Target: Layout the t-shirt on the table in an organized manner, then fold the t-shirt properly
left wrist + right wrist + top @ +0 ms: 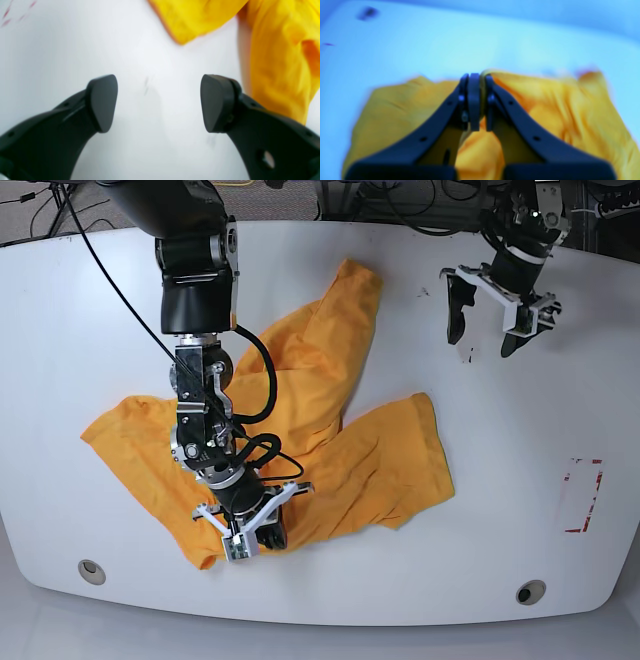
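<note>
the t-shirt [330, 410] lies crumpled on the white table [500, 510], spread from the left side to the middle, with one part reaching toward the far edge. the right gripper [254, 541] is raised above the table, holding up the near part of the shirt, and its fingers are pressed together, pinching a fold of the orange cloth [480, 100]. the left gripper [488, 326] is over bare table at the far right, well apart from the shirt, with its fingers [102, 102] spread wide and nothing between them. a red tape box [583, 495] sits on the right side. two round grey holes [91, 570] are near the front edge.
</note>
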You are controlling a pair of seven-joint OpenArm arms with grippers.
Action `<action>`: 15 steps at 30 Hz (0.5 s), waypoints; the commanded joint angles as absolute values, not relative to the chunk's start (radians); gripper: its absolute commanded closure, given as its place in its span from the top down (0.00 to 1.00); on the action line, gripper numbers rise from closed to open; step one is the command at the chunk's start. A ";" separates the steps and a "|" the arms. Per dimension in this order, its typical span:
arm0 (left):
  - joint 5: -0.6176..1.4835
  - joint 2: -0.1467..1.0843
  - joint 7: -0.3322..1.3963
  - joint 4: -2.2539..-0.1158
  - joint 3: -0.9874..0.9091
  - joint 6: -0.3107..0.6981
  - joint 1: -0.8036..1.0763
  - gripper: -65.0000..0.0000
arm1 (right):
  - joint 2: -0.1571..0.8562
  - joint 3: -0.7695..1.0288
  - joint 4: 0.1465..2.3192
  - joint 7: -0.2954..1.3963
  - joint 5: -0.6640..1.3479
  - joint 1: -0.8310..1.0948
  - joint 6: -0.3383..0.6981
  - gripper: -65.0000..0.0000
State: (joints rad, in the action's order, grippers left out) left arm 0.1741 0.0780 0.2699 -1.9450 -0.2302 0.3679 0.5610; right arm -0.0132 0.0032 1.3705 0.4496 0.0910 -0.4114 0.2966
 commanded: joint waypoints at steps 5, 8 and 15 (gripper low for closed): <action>0.182 0.087 0.354 -1.945 -0.143 0.371 0.469 0.75 | 0.007 -0.048 1.515 0.452 0.096 -0.470 0.286 0.00; 0.182 0.087 0.392 -1.926 -0.091 0.372 0.423 0.75 | 0.007 -0.061 1.544 0.455 0.096 -0.489 0.286 0.00; 0.183 0.084 0.452 -1.867 0.035 0.420 0.335 0.76 | 0.007 -0.093 1.577 0.456 0.064 -0.533 0.286 0.00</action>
State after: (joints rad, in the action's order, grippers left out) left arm 0.1738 0.0841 0.4610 -1.8671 0.0120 0.3996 0.3538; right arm 0.0097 -0.0875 1.5547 0.4831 0.0834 -0.4892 0.2878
